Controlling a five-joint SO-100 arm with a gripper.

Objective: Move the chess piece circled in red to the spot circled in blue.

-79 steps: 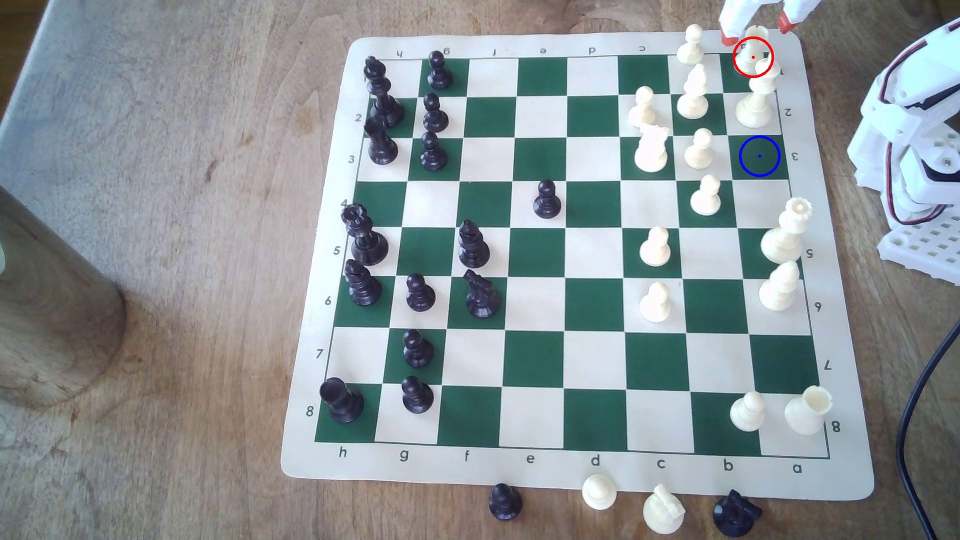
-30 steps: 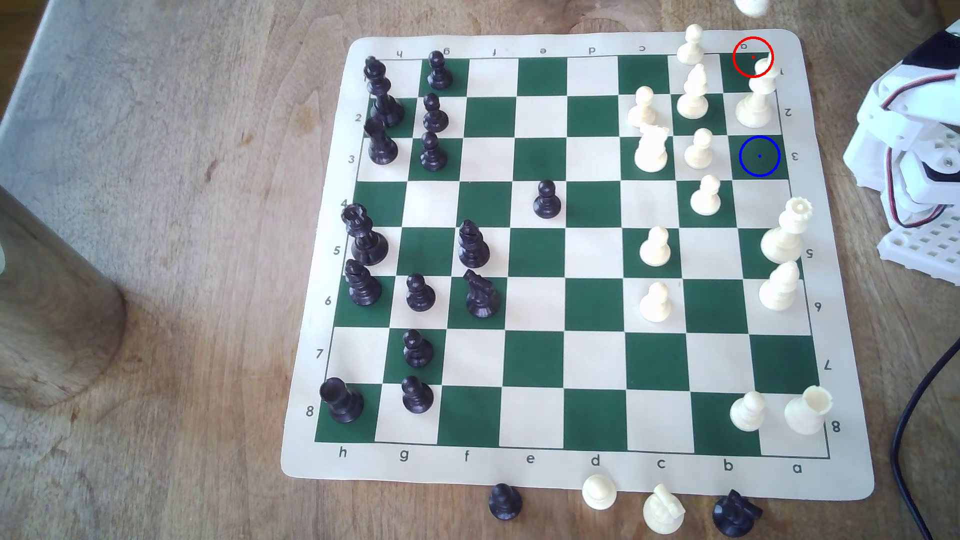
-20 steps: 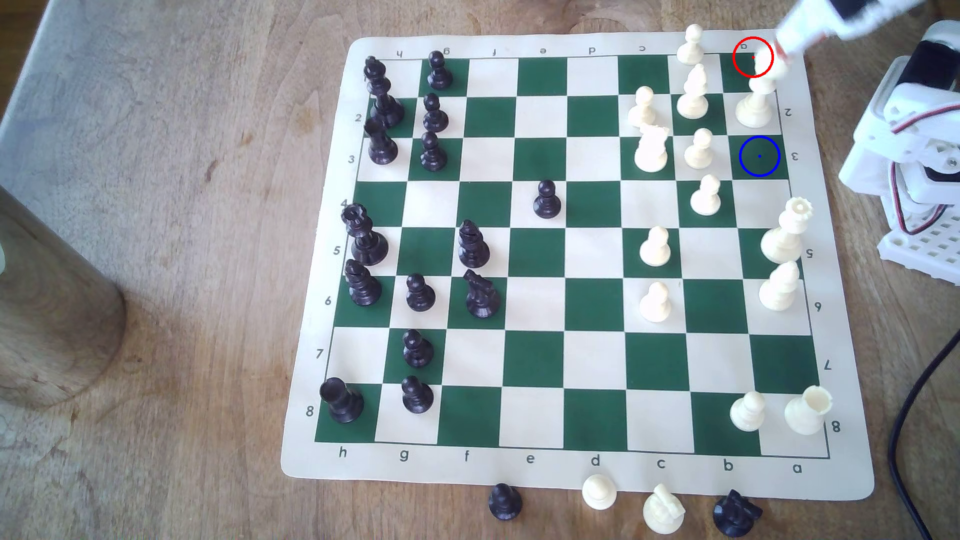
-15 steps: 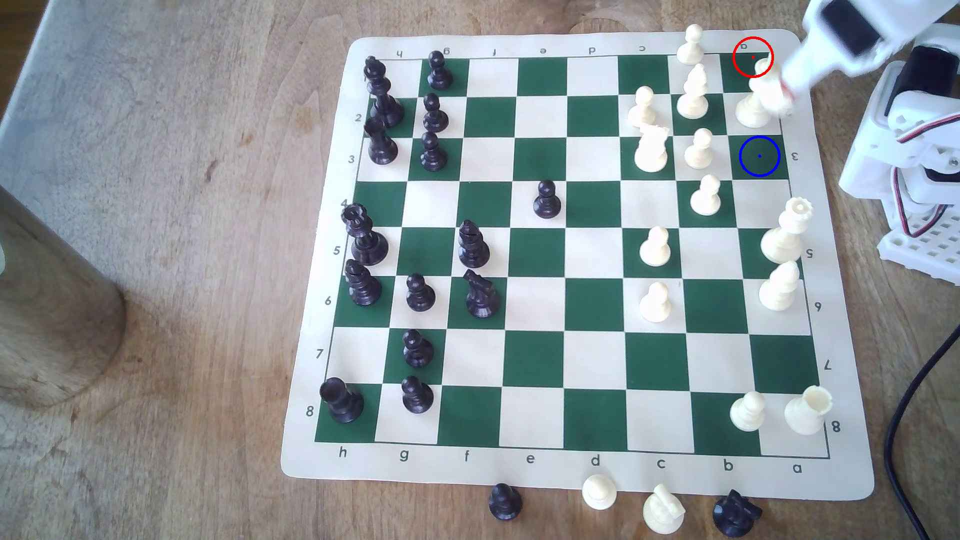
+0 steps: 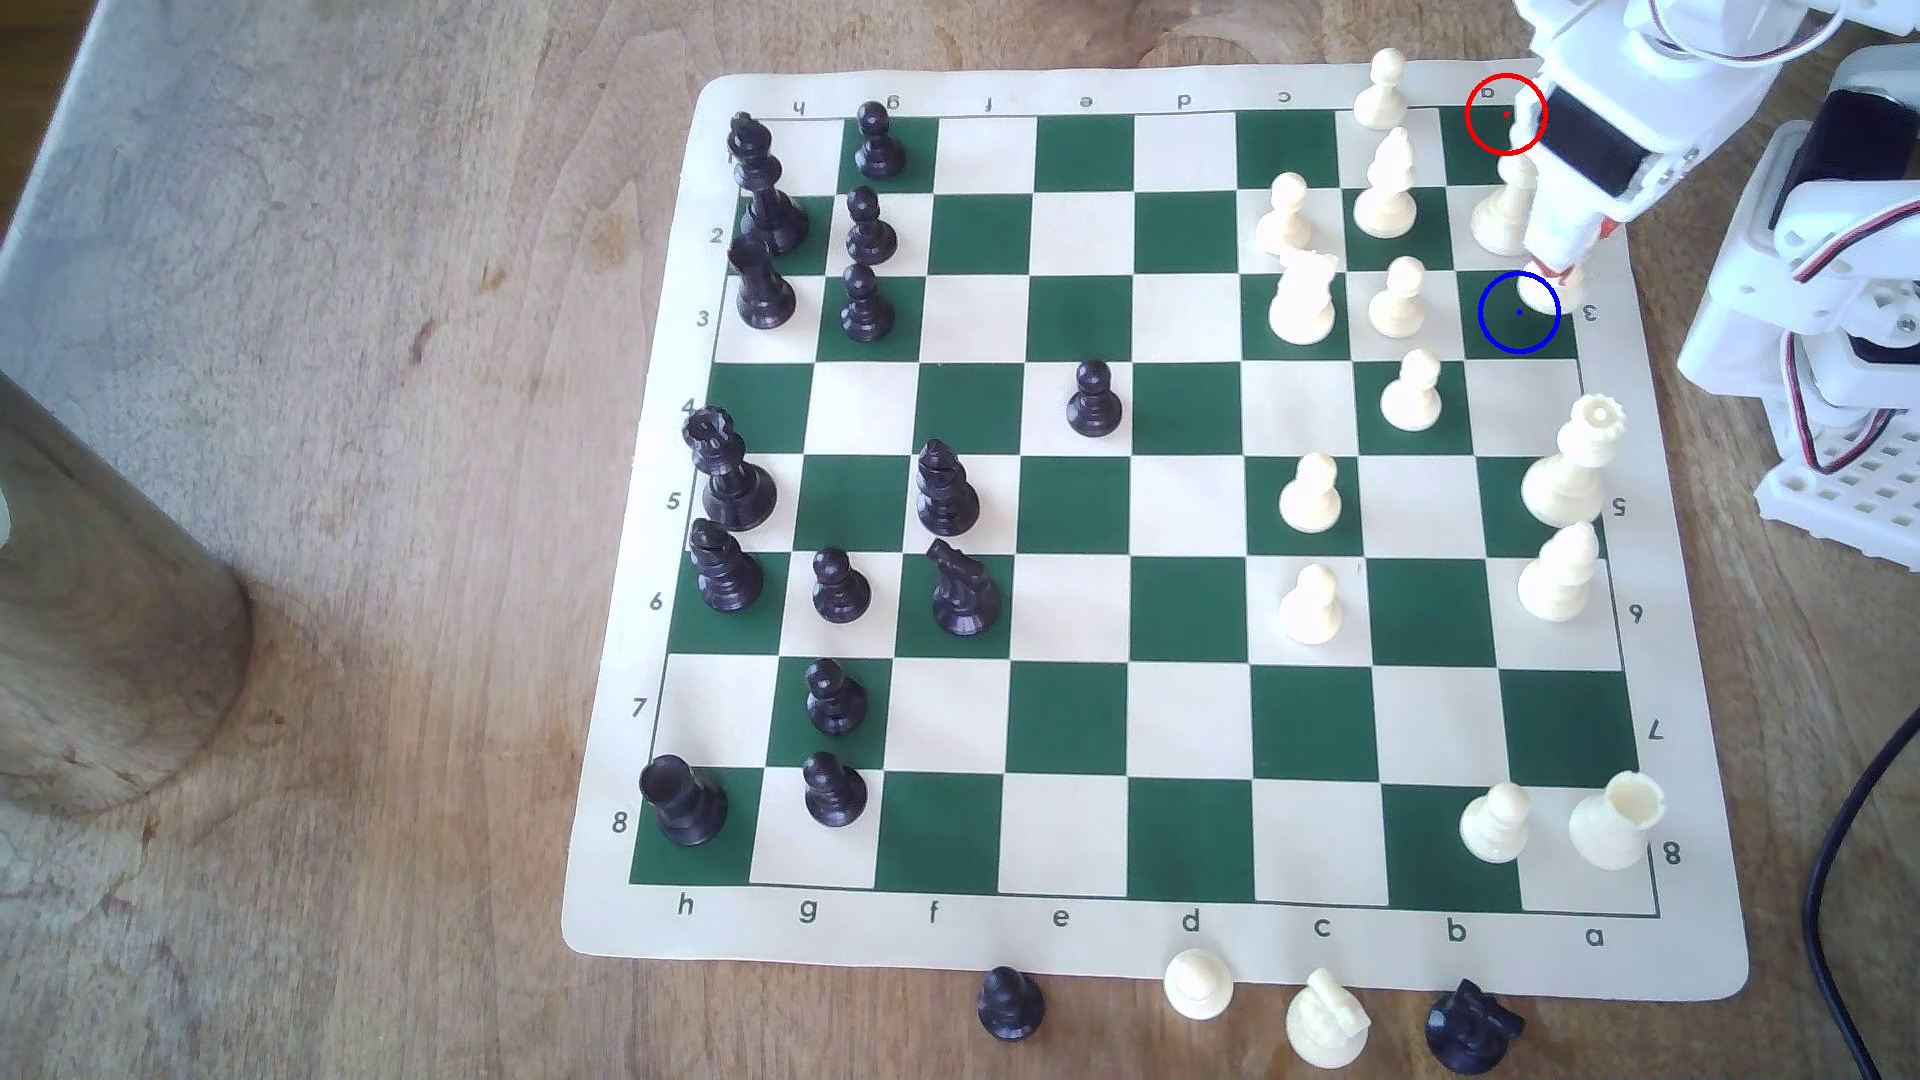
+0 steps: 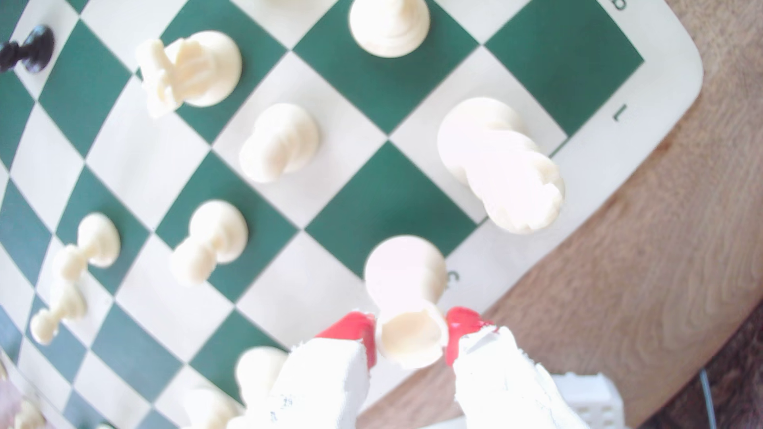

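The cream-white rook (image 5: 1562, 287) hangs tilted in my gripper (image 5: 1567, 258), which is shut on it at the board's edge on the exterior view's right. Its round base pokes out below the red fingertips (image 5: 1608, 228) and overlaps the upper right rim of the blue-ringed dark green square (image 5: 1504, 324). In the wrist view the rook (image 6: 406, 272) sits clamped between my gripper's (image 6: 411, 330) red pads (image 6: 355, 328), above the board margin beside that green square (image 6: 388, 206). The red-ringed corner square (image 5: 1481, 140) holds no piece. The tall cream king (image 5: 1501, 213) stands between the two rings.
Cream pawns (image 5: 1401, 299) (image 5: 1413, 393) and a knight (image 5: 1304, 299) stand just to the exterior view's left of the blue ring. The cream queen (image 5: 1574, 467) stands two squares nearer. The arm's base (image 5: 1829, 332) is beside the board, and captured pieces (image 5: 1325, 1023) lie along the front edge.
My gripper lifted the rook out of the red ring, swung up past the frame's edge, then came down along the board's edge to the blue ring.
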